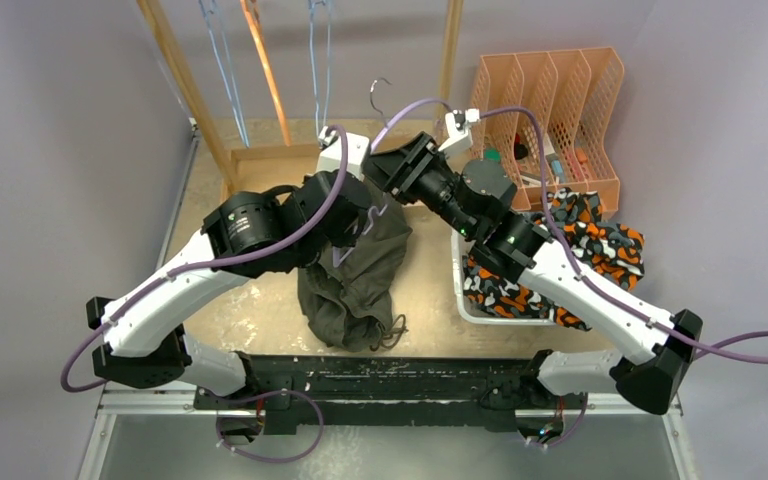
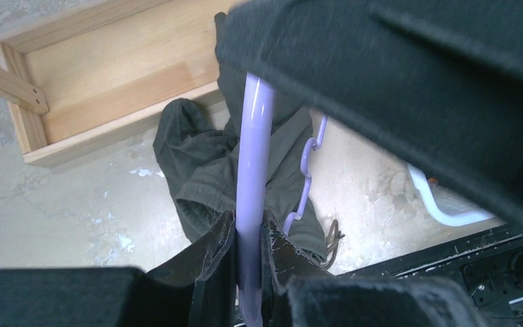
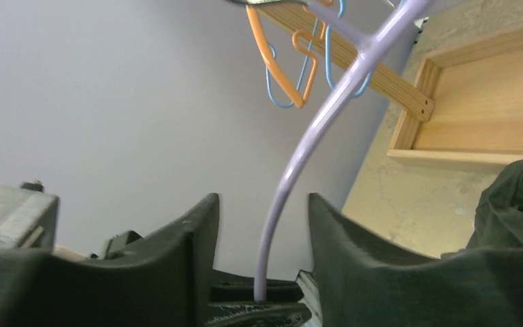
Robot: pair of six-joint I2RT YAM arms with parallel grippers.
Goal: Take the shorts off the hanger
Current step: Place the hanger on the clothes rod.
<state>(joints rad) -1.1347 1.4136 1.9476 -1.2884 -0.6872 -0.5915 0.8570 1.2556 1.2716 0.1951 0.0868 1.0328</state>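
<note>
Below the left end effector (image 2: pixel 248 231), clenched on the lilac hanger (image 2: pixel 253 136), the olive shorts (image 2: pixel 204 170) lie on the desk (image 2: pixel 75 204). Higher up, the right end effector (image 3: pixel 262 218) is released and straddles the hanger's rod without gripping it. The left is nearer the cloth, which is already off the hanger.

Olive shorts (image 1: pixel 355 270): matt woven cloth, creased. Camo shorts (image 1: pixel 622 250): printed cloth, matt. Hanger (image 2: pixel 253 157): lilac, smooth, glossy, plastic-looking. Rack base (image 2: pixel 109 75): pale bare wood, smooth, grain visible. Counter (image 2: pixel 75 204): beige, mottled, rough, scuffed. File rack (image 1: pixel 550 100): orange perforated plastic. Right fingers (image 3: pixel 177 252): black, matt, slightly grainy.
</note>
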